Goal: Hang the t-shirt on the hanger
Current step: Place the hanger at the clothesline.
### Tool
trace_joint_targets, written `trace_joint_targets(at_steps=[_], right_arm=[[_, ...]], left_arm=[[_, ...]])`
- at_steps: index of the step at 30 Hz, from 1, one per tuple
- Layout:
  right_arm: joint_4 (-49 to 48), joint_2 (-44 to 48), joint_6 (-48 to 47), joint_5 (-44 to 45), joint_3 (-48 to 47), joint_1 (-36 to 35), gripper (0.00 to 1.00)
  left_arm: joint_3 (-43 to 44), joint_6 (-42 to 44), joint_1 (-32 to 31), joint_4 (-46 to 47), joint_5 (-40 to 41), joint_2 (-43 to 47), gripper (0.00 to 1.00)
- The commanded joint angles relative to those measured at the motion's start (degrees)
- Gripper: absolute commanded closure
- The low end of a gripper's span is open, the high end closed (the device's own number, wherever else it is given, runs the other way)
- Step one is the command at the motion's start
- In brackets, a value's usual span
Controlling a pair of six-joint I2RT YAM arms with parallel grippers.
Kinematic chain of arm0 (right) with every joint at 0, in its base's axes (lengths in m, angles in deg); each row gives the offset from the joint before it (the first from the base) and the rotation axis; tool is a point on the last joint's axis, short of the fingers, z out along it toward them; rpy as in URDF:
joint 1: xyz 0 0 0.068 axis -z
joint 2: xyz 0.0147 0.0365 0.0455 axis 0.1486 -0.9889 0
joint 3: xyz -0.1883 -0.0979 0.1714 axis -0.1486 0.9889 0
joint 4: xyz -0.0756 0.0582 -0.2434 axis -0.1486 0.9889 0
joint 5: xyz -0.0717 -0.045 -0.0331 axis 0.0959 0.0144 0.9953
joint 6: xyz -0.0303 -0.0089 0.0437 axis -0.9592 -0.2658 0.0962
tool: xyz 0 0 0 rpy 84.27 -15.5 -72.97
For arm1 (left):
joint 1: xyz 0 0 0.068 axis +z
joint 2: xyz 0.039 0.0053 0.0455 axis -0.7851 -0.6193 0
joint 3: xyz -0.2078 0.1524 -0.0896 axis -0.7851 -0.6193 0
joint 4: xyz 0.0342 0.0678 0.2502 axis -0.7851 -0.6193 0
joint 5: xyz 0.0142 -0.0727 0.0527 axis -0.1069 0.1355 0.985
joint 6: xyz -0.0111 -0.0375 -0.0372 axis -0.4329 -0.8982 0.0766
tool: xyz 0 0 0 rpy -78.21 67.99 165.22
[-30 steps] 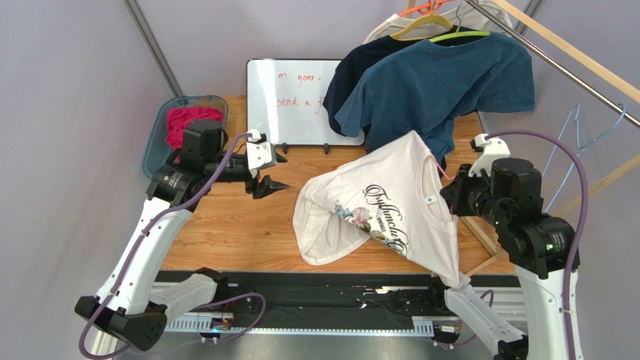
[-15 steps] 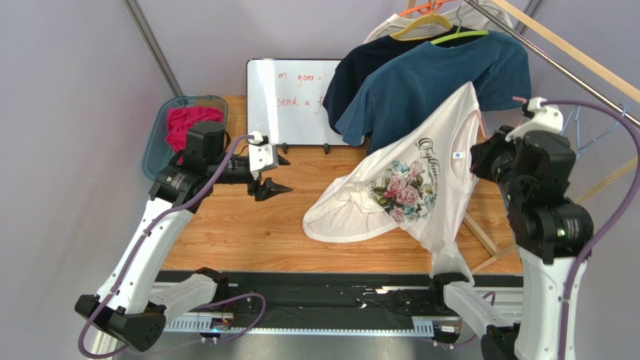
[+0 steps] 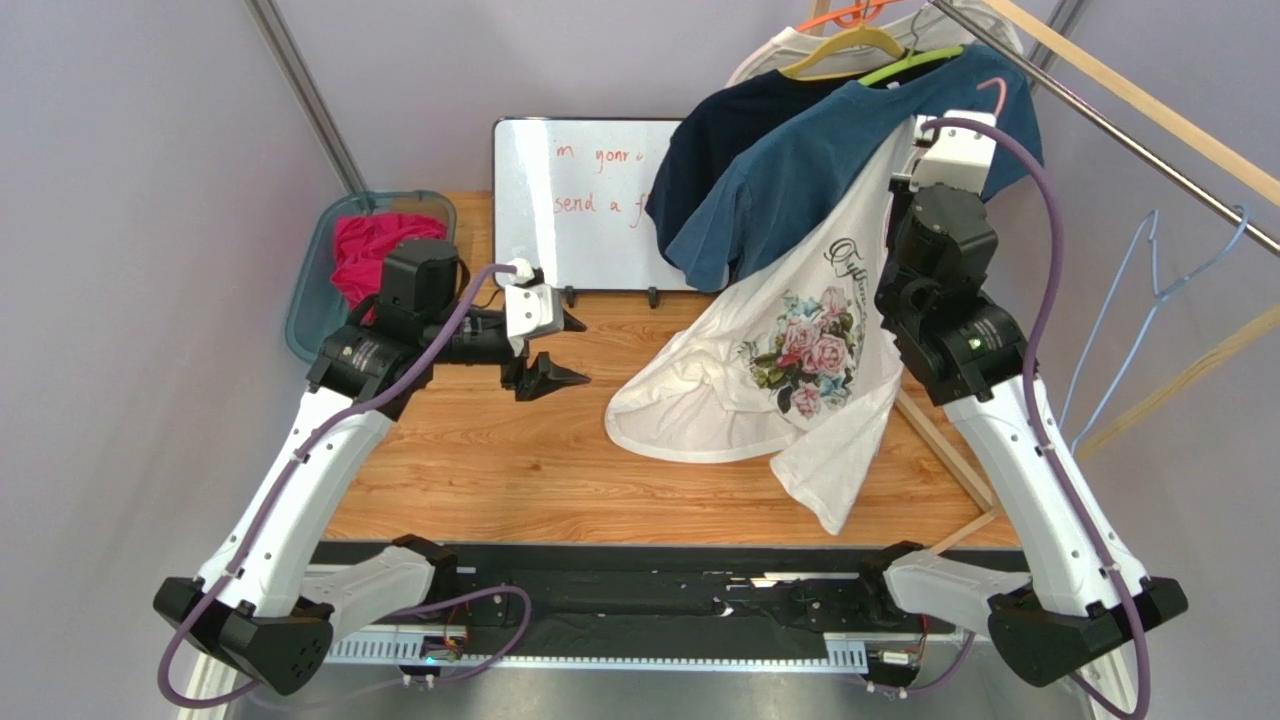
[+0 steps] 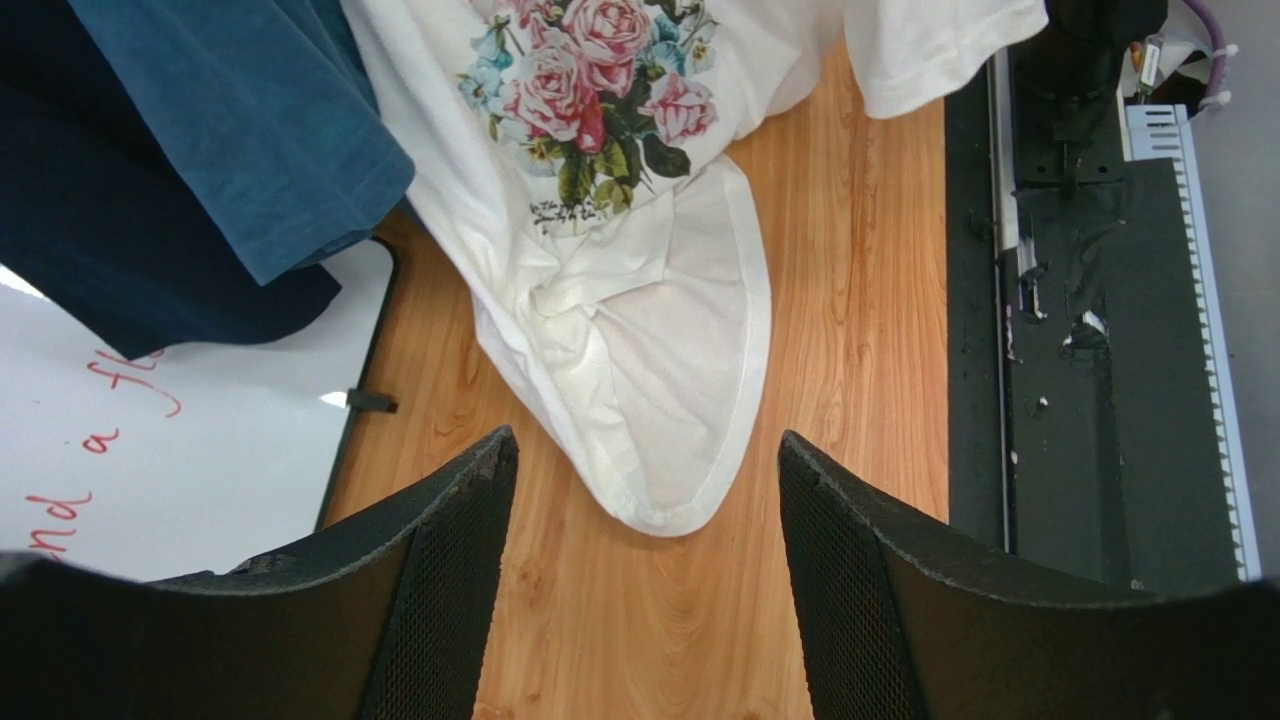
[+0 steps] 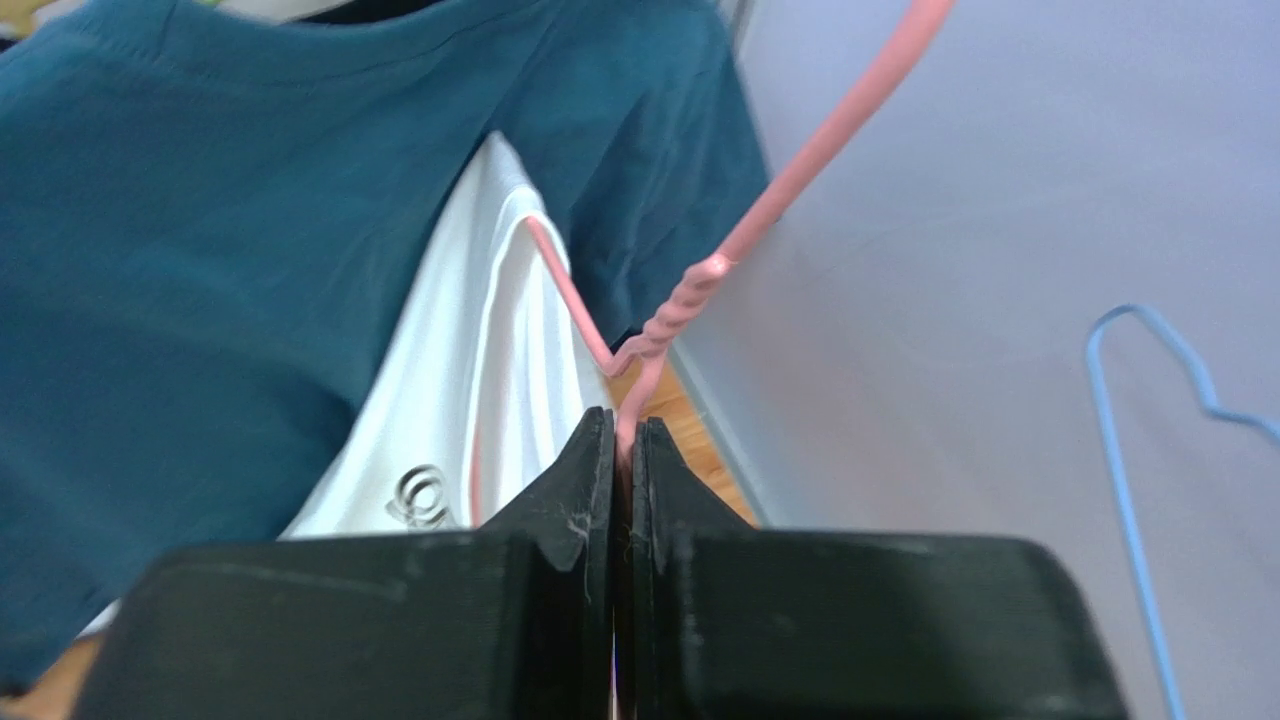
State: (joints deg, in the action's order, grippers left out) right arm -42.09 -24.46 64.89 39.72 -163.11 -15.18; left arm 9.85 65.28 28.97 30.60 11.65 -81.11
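The white t-shirt [image 3: 796, 353], with a rose print and dark script, hangs on the pink wire hanger [image 5: 706, 278]; its lower part drapes onto the wooden table. It also shows in the left wrist view [image 4: 631, 225] and the right wrist view [image 5: 481, 375]. My right gripper [image 3: 920, 168] is raised high at the back and shut on the hanger's wire just below the twisted neck [image 5: 619, 428]. The hanger's hook [image 3: 995, 93] shows pink beside the teal shirt. My left gripper [image 3: 559, 348] is open and empty over the table, left of the shirt's hem [image 4: 676, 510].
A teal-blue t-shirt [image 3: 842, 165] and a navy one [image 3: 718, 128] hang on a rail at the back. A whiteboard [image 3: 579, 203] stands behind the table. A bin with red cloth [image 3: 368, 248] is at the back left. Light blue hangers [image 3: 1157, 285] hang at right.
My right arm has swung up and toward the back with the hanger, lifting the white t-shirt against the teal shirt. My left arm has barely moved.
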Motion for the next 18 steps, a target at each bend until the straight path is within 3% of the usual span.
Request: trace_joint_targets(at_steps=[1, 5, 18], right_arm=[[-21.42, -1.14, -12.92, 10.58, 0.09, -0.27, 1.00], [-31.54, -3.60, -19.78, 12.69, 0.71, 0.26, 1.00], [-28.56, -7.91, -17.59, 11.82, -4.83, 3.07, 1.00]], left_arm=[[2.82, -0.31, -0.35, 1.70, -2.04, -1.12, 0.30], [4.66, -0.22, -0.53, 1.34, -2.48, -2.62, 0.30], [6.51, 0.48, -1.67, 0.64, -2.57, -4.56, 0.30]])
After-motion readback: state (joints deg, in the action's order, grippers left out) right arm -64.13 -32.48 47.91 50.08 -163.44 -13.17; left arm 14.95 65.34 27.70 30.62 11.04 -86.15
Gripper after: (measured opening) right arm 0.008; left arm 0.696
